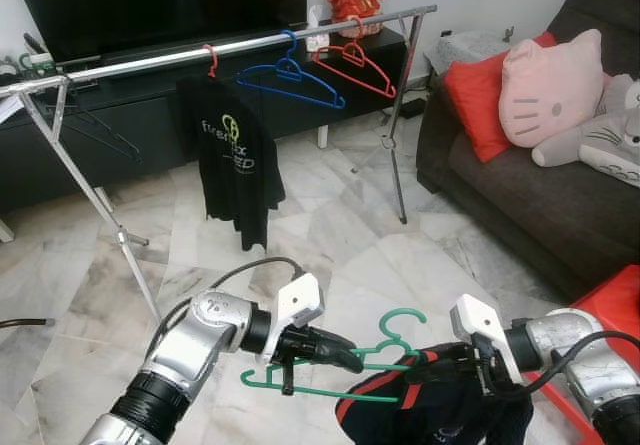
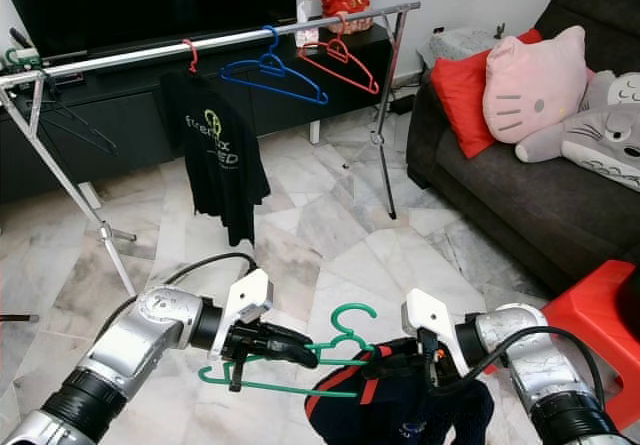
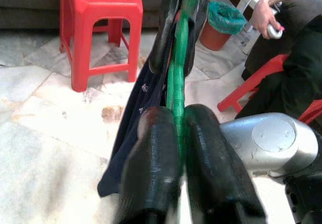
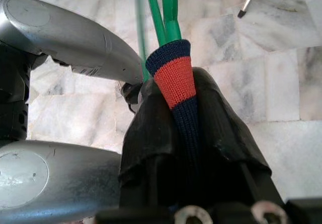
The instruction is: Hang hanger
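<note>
A green hanger floats low in front of me, hook up, between both arms. My left gripper is shut on its left arm; the fingers clamp the green bar. A navy garment with a red collar band drapes over the hanger's right side. My right gripper is shut on that collar and the hanger beneath it. The metal clothes rail stands farther off, carrying a black T-shirt, a blue hanger and a red hanger.
A dark sofa with red and pink cushions is at the right. A red stool stands near my right arm. A TV cabinet runs behind the rail. A seated person is seen in the left wrist view.
</note>
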`<state>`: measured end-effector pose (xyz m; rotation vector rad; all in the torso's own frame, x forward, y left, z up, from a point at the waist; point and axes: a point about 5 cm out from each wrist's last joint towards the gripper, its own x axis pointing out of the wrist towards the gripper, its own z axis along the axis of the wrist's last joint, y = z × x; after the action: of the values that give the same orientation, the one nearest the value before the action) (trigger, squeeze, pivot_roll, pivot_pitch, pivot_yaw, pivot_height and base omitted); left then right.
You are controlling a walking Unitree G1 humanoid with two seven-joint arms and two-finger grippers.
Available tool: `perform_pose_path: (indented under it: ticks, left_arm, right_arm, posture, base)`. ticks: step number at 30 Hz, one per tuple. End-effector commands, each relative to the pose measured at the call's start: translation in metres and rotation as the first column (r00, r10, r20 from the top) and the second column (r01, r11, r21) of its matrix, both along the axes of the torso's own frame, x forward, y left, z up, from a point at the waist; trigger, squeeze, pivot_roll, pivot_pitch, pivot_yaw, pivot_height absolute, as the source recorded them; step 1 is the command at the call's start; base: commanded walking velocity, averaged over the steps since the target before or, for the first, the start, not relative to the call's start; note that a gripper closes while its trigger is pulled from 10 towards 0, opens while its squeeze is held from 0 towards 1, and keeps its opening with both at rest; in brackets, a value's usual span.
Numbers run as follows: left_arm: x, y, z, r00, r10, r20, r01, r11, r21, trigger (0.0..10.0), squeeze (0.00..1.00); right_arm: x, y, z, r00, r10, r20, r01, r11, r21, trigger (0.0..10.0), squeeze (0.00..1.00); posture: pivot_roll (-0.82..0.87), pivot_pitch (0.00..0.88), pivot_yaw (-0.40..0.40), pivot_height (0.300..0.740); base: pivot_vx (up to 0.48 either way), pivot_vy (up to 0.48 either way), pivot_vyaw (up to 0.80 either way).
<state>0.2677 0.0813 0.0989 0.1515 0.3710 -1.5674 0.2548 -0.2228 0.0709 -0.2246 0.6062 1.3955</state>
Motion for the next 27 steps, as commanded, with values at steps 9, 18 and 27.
perform_pose_path:
  ticks: [9,18,27]
  left_arm:
    - [0.005,0.001,0.01,0.999,-0.022,0.033,0.022,1.0,-0.009,10.0,1.0]
    - [0.038,0.032,0.017,0.94,0.314,0.136,-0.31,0.949,-0.055,10.0,1.0]
    - [0.055,0.096,0.0,0.635,0.741,0.218,-0.739,0.665,-0.105,10.0,1.0]
  right_arm:
    - [0.003,-0.004,-0.008,1.0,-0.02,0.013,0.021,0.996,-0.09,0.0,0.0]
    - [0.011,-0.017,-0.008,0.99,-0.103,0.093,0.117,0.98,-0.162,0.0,0.0]
    - [0.02,-0.03,0.007,0.977,-0.131,0.17,0.163,0.969,-0.184,0.0,0.0]
  posture:
    - [-0.14,0.0,-0.039,0.74]
    - [-0.15,0.0,-0.031,0.74]
    - [-0.14,0.0,-0.035,0.74]
  base:
    - [0.0,0.0,0.0]
    - [0.0,0.0,0.0]
    - [0.0,0.0,0.0]
